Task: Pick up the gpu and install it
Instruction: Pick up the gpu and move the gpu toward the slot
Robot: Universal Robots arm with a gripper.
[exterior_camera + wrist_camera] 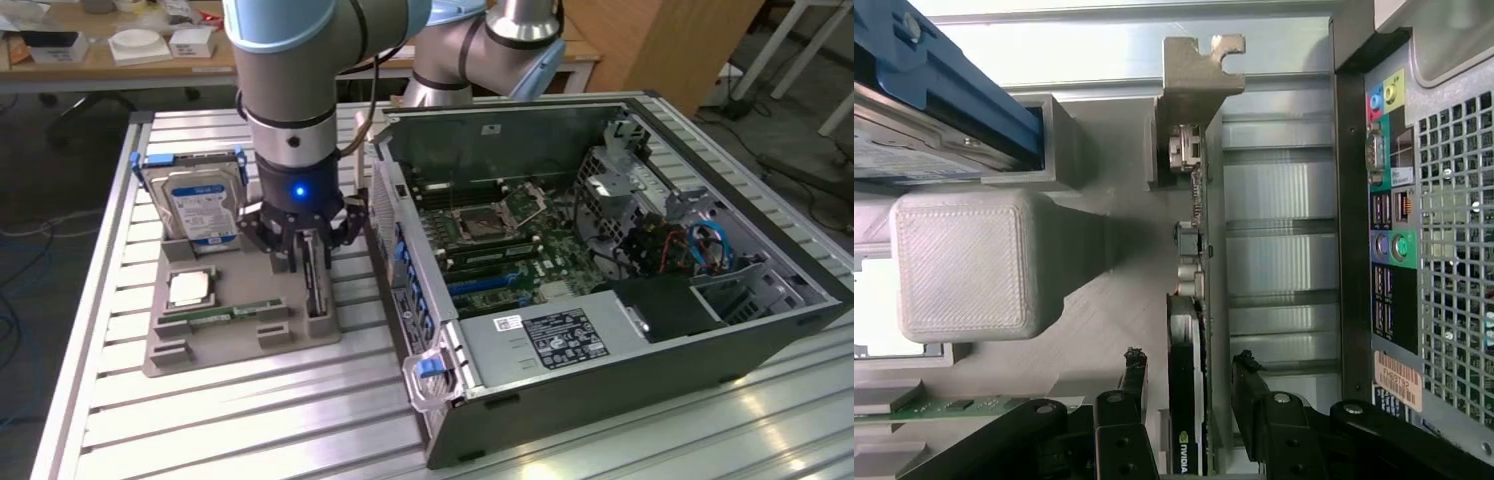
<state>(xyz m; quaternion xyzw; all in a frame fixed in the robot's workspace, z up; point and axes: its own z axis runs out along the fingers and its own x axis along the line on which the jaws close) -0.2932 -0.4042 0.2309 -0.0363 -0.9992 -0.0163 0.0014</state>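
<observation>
Gpu (pixel 316 288) is stood on edge in a grey holder (pixel 240 345) on the desk (pixel 267 425) beside the computer case (pixel 627 330), leaving both faces free, with the end effector (pixel 1189 365) astride it, fingers (pixel 1254 385) apart, nothing clamped yet.

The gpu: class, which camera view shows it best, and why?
The wrist view: the gpu stands on edge, silver bracket and top edge clear, flanked by the open gripper. The exterior view shows a thin dark sliver of it under the gripper.
</observation>
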